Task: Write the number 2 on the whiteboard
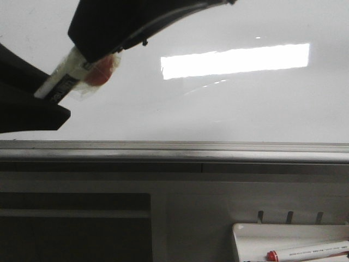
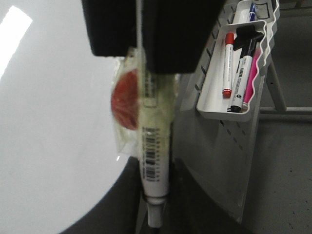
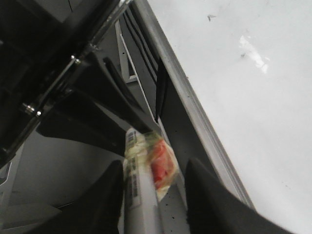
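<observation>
Whiteboard (image 1: 229, 109) glossy and unmarked behind the left gripper (image 1: 90, 63), grey rail beneath. Left gripper pinching a taped white marker (image 2: 155, 165), tip pointing away from fingers. Right gripper (image 3: 151, 195) spread, marker lying between. White tray (image 2: 229, 109) of pens nearby.

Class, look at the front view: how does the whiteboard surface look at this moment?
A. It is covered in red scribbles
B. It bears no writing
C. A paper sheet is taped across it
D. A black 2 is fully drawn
B: the whiteboard shows only a bright light reflection, while the marker sits clamped in the left gripper in front of it.
</observation>
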`<move>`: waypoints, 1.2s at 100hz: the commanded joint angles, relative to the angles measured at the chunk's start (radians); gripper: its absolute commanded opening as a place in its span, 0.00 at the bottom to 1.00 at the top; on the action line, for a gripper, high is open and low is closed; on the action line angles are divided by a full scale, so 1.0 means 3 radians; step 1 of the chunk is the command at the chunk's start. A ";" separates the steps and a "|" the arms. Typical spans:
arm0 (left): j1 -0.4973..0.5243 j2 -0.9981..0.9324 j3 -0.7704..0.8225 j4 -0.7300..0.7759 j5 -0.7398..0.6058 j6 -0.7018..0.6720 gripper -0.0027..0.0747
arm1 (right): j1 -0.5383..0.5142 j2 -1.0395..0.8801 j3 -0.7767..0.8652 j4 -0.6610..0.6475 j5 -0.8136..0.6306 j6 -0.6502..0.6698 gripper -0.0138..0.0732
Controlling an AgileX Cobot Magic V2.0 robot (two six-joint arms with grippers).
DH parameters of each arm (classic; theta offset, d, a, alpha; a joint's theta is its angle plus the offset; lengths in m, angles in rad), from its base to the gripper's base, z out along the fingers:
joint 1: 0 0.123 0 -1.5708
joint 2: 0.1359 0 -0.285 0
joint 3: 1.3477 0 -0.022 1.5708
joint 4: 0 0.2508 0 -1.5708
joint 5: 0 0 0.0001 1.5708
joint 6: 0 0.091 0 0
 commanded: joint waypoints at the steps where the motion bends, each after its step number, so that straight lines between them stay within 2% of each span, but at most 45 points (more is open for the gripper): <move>1: -0.0029 -0.0024 -0.0034 -0.0043 -0.0275 -0.0019 0.01 | 0.0007 -0.0068 -0.0097 0.0056 -0.0215 -0.0039 0.45; 14: -0.0014 -0.0024 -0.0034 -0.0064 -0.0295 -0.0019 0.01 | 0.0007 -0.0068 -0.0097 0.0056 -0.0180 -0.0039 0.45; 41: 0.0279 -0.0024 -0.0034 -0.0204 -0.0417 -0.0025 0.01 | 0.0007 -0.0068 -0.0097 0.0056 -0.0102 -0.0039 0.45; 120: 0.0271 -0.0024 -0.0034 -0.0168 -0.0403 -0.0019 0.01 | 0.0007 -0.0068 -0.0115 0.0056 -0.0335 -0.0039 0.45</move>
